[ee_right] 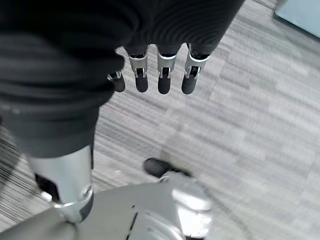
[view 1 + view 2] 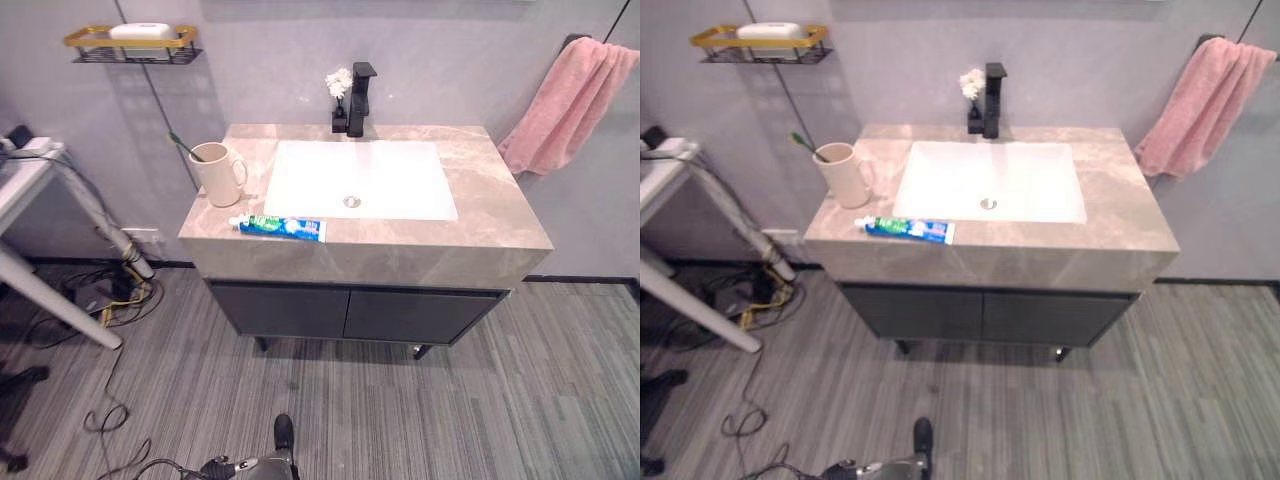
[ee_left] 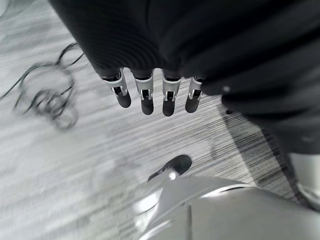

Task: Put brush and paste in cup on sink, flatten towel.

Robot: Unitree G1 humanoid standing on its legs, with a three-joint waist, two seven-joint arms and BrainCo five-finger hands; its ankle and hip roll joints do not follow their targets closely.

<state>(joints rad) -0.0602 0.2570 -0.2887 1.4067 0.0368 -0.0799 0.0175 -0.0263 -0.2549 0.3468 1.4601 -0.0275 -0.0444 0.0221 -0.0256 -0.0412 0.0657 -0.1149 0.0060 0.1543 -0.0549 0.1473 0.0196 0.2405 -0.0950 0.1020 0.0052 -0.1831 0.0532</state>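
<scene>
A beige cup point(image 2: 218, 172) stands at the left end of the marble counter point(image 2: 480, 225), with a green-handled toothbrush point(image 2: 183, 146) leaning out of it. The blue and white toothpaste tube point(image 2: 282, 226) lies flat by the counter's front edge, just in front of the cup. A pink towel point(image 2: 570, 100) hangs bunched over a wall bar at the far right. My left hand point(image 3: 146, 95) hangs over the striped floor with straight fingers and holds nothing. My right hand point(image 1: 162, 75) hangs the same way, also empty. Both are far below the counter.
A white basin point(image 2: 400, 180) sits in the counter, with a black faucet point(image 2: 358, 98) and small white flowers point(image 2: 339, 84) behind it. A wall shelf point(image 2: 135, 42) with soap hangs at the upper left. A white table point(image 2: 30, 180) and floor cables point(image 2: 110, 300) stand at the left.
</scene>
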